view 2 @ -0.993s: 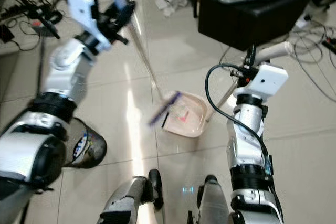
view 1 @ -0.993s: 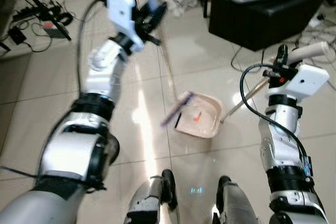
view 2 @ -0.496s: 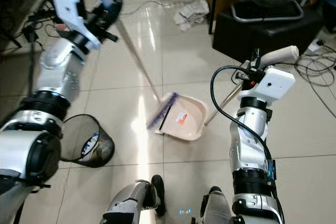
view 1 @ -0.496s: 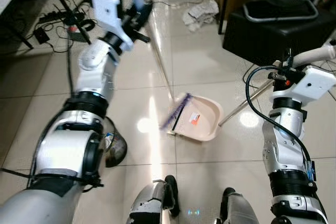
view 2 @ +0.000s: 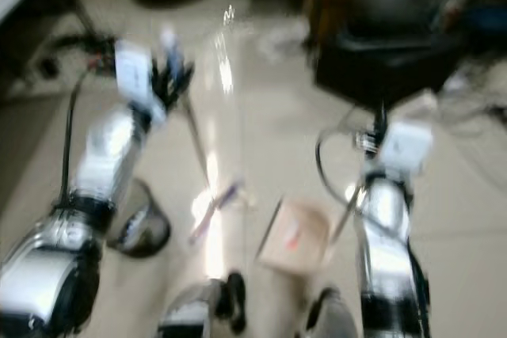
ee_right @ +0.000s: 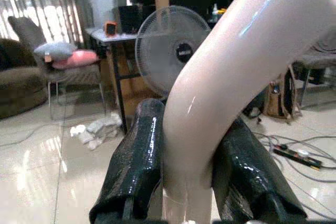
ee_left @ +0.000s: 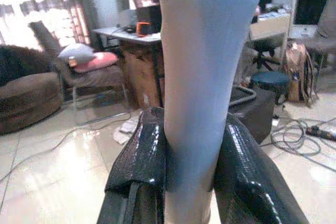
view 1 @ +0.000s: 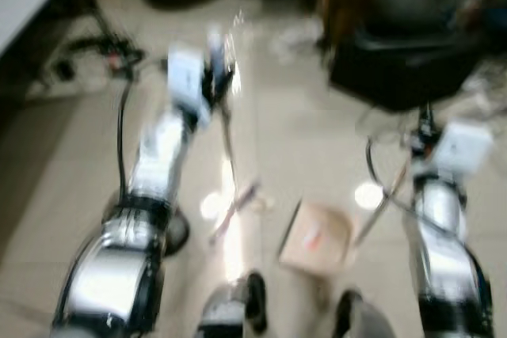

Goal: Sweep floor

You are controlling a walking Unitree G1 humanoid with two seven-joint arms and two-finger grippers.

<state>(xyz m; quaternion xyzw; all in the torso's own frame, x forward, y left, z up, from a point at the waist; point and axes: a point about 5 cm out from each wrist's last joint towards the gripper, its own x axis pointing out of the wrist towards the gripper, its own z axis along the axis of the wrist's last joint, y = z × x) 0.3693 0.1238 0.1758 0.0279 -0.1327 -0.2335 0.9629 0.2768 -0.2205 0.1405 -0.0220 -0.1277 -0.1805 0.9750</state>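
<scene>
The left gripper [ee_left: 191,182] clamps the broom [ee_left: 205,77]; the right gripper [ee_right: 189,182] clamps the dustpan [view 1: 317,239] handle. The brush sits beside the pan's mouth, so a sweep could scatter debris.

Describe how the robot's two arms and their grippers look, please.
Both arms are silver metal with black bands at the joints. Near each wrist sits a white box, and a black cable loops beside each arm. The left gripper and the right gripper each have two long, glossy black fingers with a fine textured surface. The head views are blurred, so no markings can be read.
</scene>
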